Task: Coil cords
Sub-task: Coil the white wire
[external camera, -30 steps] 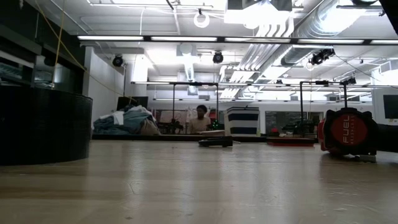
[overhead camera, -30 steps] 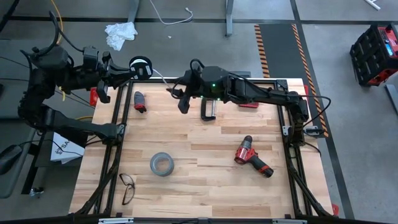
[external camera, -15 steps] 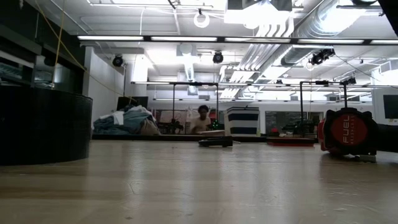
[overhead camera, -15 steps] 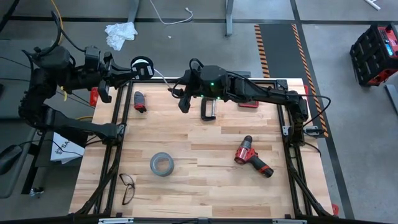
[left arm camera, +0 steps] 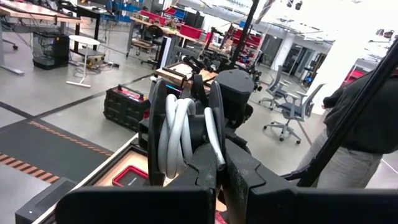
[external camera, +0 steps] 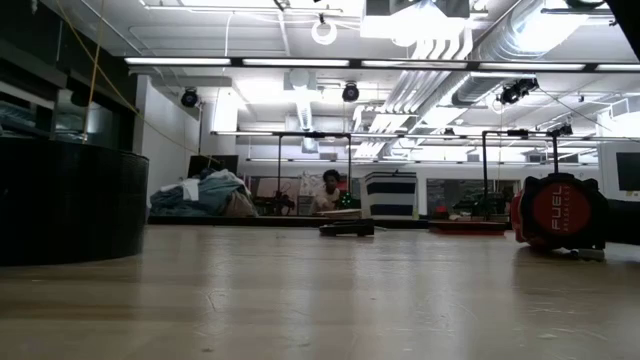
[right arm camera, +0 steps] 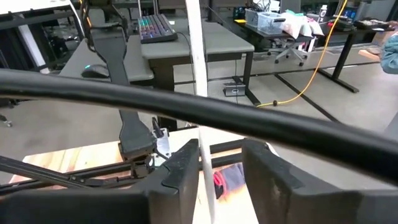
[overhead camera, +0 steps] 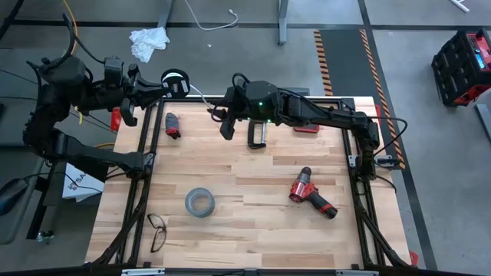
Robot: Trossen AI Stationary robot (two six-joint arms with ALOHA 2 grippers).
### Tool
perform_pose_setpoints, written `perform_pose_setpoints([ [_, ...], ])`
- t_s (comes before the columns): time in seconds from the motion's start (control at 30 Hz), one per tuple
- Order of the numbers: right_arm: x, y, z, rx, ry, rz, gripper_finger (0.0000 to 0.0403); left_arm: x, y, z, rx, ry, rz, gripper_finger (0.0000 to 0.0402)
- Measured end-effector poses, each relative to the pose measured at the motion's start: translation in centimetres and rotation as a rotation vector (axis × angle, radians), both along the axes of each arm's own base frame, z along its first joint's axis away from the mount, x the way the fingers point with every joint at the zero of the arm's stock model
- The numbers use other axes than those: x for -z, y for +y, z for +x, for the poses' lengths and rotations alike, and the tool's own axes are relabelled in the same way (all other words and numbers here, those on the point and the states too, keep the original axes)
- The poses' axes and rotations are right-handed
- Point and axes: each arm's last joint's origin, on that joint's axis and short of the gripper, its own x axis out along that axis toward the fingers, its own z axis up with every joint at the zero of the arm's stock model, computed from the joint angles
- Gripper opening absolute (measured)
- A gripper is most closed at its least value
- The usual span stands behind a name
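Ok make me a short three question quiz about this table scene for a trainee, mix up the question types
1. True or false: the left hand is shut on the black spool with white cord wound on it.
2. Multiple choice: in the high view, which thing lies nearest the table's front left corner? A) the red drill B) the glasses C) the black clamp
3. Fill in: in the right wrist view, the white cord runs between the two ______ of the right hand.

Key: 1 true; 2 B; 3 fingers.
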Motion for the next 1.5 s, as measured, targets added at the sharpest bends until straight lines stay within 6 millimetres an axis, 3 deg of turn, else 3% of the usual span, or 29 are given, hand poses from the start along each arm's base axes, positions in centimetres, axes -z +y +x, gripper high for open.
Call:
perform_pose_setpoints([
  [0.1,0.0,0.0,0.0,0.0,0.003,-0.004,0.0097,0.0,0.0,0.0,0.0,-0.001,0.0,0.0001],
  [0.27,0.1,0.4,0.0,-0.009,0.014,-0.013,0.0012,0.0,0.0,0.1,-0.001,-0.001,-0.008,0.0001],
  [0.43,0.1,2.6,0.2,-0.059,0.013,-0.003,0.0005,0.2,0.3,1.2,-0.034,0.01,-0.035,0.0001],
  [0.63,0.3,6.0,0.8,-0.106,-0.017,-0.051,0.0002,0.4,1.0,4.7,-0.051,-0.003,-0.103,0.0001],
  [0.9,-0.7,6.8,1.2,-0.105,-0.133,-0.092,0.0001,0.5,0.8,8.4,0.251,-0.056,-0.422,0.0001],
  [1.5,-2.8,8.3,1.1,-0.206,-0.361,-0.121,0.0,0.2,-0.5,7.4,0.522,0.015,-0.862,0.0001],
])
